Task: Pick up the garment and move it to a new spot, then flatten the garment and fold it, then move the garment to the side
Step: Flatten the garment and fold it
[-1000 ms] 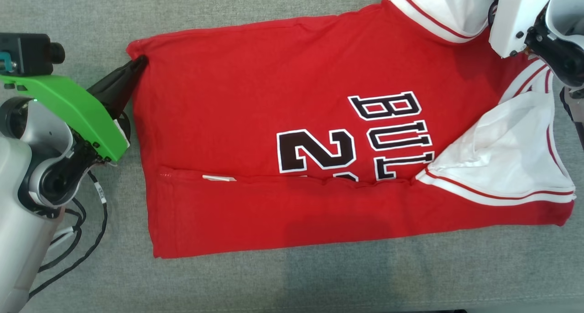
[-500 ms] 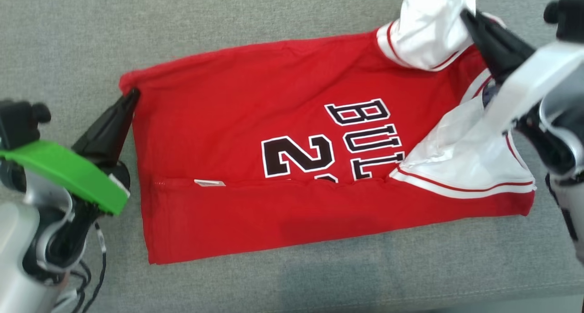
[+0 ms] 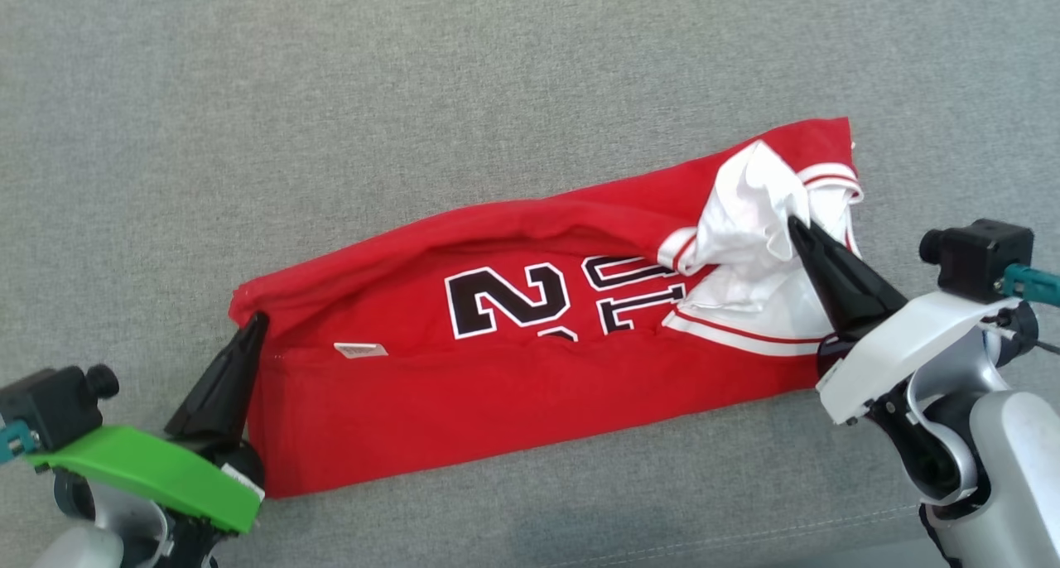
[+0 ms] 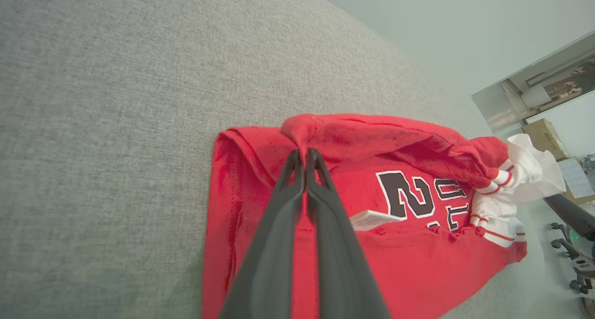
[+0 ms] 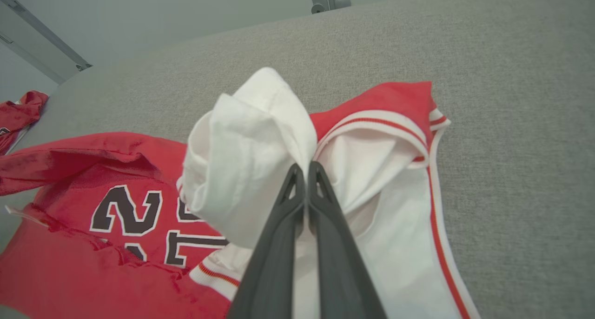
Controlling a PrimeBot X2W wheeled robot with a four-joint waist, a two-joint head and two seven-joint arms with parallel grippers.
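Red shirt (image 3: 497,402) on the grey cloth-covered desk (image 3: 331,96), stretched in a long band from lower left to upper right of the head view. Near strip folded over and lying flat; far edge raised off the cloth and curling toward the robot between the two claws. Black numbers (image 3: 505,299) with white outlines partly showing under that raised edge, a small white tag (image 3: 360,350) beside the fold line.

Left claw (image 3: 258,320): fingers pressed together, pinches the red corner at the shirt's left end (bunched over the tips in the left wrist view). Right claw (image 3: 795,224): fingers likewise pressed together, pinches a bunch of white fabric (image 3: 745,204) with red-striped trim at the shirt's right end, raised above the layer beneath.

Green cover (image 3: 149,473) behind the left claw, white cover (image 3: 903,340) behind the right.
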